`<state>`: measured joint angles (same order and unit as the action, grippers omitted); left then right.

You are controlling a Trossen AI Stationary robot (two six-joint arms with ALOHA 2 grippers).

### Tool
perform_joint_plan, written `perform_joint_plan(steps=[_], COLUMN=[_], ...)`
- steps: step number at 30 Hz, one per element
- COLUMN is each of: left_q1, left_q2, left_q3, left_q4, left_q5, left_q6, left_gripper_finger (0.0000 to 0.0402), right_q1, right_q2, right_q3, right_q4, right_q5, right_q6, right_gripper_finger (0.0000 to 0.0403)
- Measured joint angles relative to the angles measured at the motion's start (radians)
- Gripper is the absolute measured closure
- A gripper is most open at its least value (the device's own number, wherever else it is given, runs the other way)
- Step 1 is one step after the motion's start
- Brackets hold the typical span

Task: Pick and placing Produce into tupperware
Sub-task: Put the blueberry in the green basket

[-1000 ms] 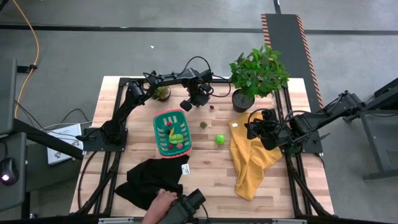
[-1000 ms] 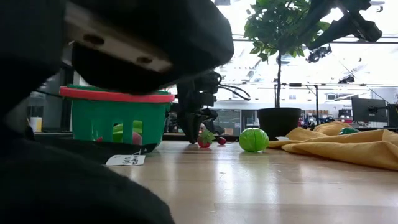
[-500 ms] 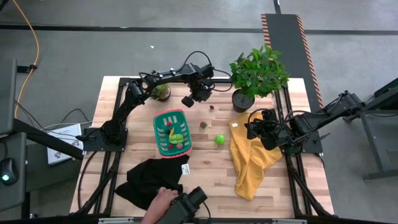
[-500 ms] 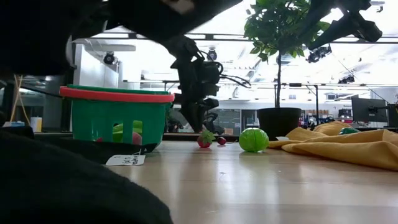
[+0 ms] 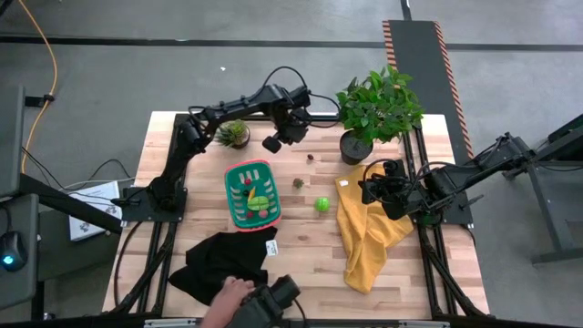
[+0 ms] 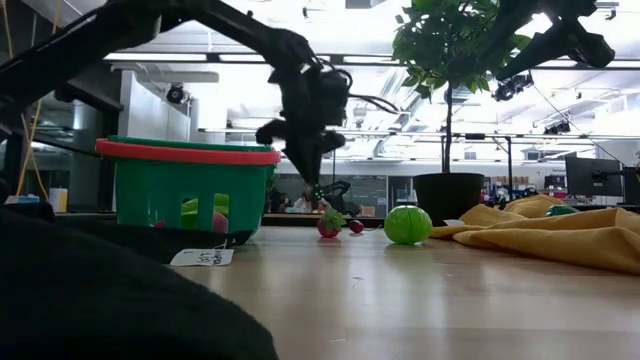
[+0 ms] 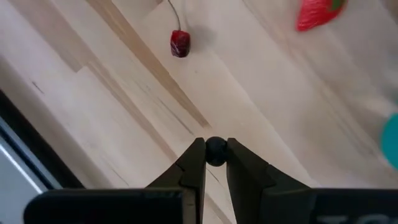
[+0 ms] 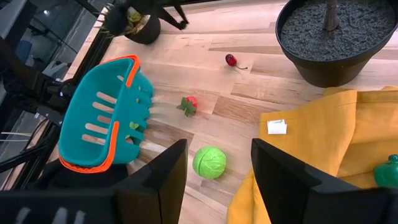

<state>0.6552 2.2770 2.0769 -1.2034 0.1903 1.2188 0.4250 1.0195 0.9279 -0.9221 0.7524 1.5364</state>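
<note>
Two dark arms reach over a pale wooden worktop [image 5: 301, 246]. Largest on it are a yellow cloth [image 5: 369, 232] toward the right and a black cloth [image 5: 219, 264] at the near edge, with a white tag [image 6: 202, 257] whose print is too small to read. A person's hand [image 5: 230, 296] rests on the black cloth beside a dark camera body. A big potted plant [image 5: 375, 107] stands at the far right and a small potted plant [image 5: 235, 134] at the far left.

The tupperware [image 5: 252, 193], a teal basket with a red-pink rim, sits left of centre and already holds several pieces of produce, yellow, green and red. Right of it on bare wood lie a green ball-shaped vegetable [image 5: 322, 204], a strawberry [image 8: 188, 104] and a cherry [image 7: 180, 43]; another green piece [image 8: 388, 172] lies on the yellow cloth.

The left pincer [image 7: 215, 158] hangs above the far middle of the worktop, between the small plant and the big pot, its fingers narrow and pinching a tiny dark round fruit [image 7: 216, 150]. The right pincer [image 8: 214, 180] waits over the yellow cloth, fingers apart and holding nothing.
</note>
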Motion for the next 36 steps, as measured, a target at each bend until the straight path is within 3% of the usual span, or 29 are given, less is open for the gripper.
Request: perform_joint_plan(steps=[8, 20, 36], left_q1=[0.0, -0.001, -0.009], left_q2=[-0.086, -0.189, -0.319], left_q3=[0.0, 0.001, -0.047], left_q4=[-0.092, -0.259, -0.368], left_q5=[-0.026, -0.016, 0.1], left_q6=[-0.036, -0.227, -0.426], left_gripper_finger=[0.036, 0.036, 0.0367], right_q1=[0.0, 0.0, 0.0], right_q2=[0.0, 0.0, 0.0], right_q3=[0.0, 0.0, 0.0], right_q4=[0.0, 0.009, 0.052], right_q5=[-0.001, -0.008, -0.039], right_q6=[0.0, 0.0, -0.064], right_gripper_finger=[0.0234, 0.0234, 0.0234])
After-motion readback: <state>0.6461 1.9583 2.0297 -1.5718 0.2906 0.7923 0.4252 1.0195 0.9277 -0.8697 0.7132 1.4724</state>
